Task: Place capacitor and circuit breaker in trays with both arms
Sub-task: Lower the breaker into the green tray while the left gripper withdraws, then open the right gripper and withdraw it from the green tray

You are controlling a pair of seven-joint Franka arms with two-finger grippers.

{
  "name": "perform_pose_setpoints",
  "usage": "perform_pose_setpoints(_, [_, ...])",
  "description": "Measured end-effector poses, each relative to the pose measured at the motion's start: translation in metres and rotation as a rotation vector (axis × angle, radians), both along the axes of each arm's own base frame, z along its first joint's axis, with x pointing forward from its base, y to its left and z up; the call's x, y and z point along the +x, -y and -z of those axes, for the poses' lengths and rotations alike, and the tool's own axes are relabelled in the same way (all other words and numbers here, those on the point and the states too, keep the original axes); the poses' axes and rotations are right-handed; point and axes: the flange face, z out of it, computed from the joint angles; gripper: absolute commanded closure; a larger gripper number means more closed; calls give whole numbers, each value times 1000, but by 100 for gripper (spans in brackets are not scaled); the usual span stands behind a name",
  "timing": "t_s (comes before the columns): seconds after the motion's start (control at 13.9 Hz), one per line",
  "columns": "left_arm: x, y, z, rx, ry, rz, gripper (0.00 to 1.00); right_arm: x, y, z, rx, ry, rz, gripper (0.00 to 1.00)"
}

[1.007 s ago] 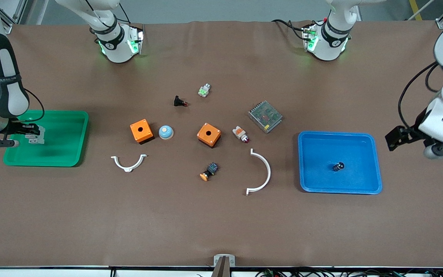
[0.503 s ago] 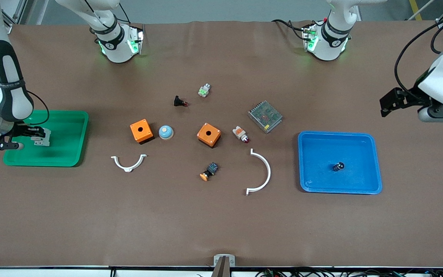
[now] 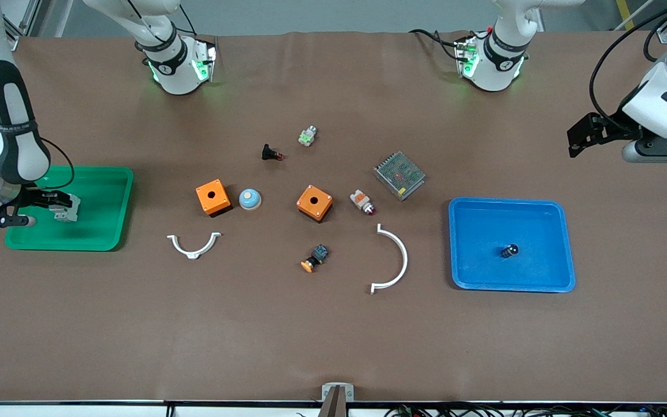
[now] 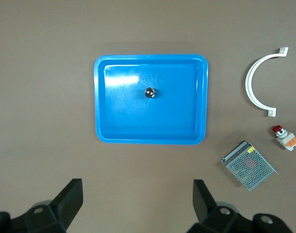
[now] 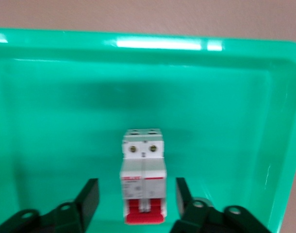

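Observation:
The circuit breaker, a white-grey block with red toggles, lies in the green tray at the right arm's end of the table; it also shows in the front view. My right gripper is open around it, a gap on each side, low in the tray. The capacitor, a tiny black cylinder with a shiny top, stands in the blue tray; the left wrist view shows it in that tray. My left gripper is open and empty, up over bare table beside the blue tray.
In the middle of the table lie two orange boxes, a blue dome, two white curved brackets, a mesh metal box, a white-orange part, an orange-capped push-button and two small parts.
My left gripper has moved away from the blue tray, toward the robots' bases. My right gripper has shifted slightly toward the green tray's middle, the circuit breaker with it.

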Motion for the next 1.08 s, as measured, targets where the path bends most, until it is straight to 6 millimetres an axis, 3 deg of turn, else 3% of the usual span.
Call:
perform_pose_setpoints(0.14, [-2, 3, -1, -3, 2, 5, 0, 15, -32, -39, 27, 13, 8, 1])
perform_pose_setpoints(0.29, [-3, 9, -1, -15, 0, 13, 0, 25, -82, -78, 51, 14, 60, 1])
perform_pose_setpoints(0.5, [-3, 14, -1, -20, -1, 18, 0, 32, -161, -118, 65, 4, 145, 0])
perform_pose_setpoints(0.65, [-4, 16, -1, -20, 0, 18, 0, 31, -202, -141, 68, 3, 183, 0])
perform_pose_setpoints(0.79, [-5, 17, -4, -21, 4, 14, 0, 28, -221, -178, 62, -3, 182, 0])
perform_pose_setpoints(1.08, [-6, 16, -5, -21, 7, 11, 0, 34, -213, -288, 74, 38, 181, 0])
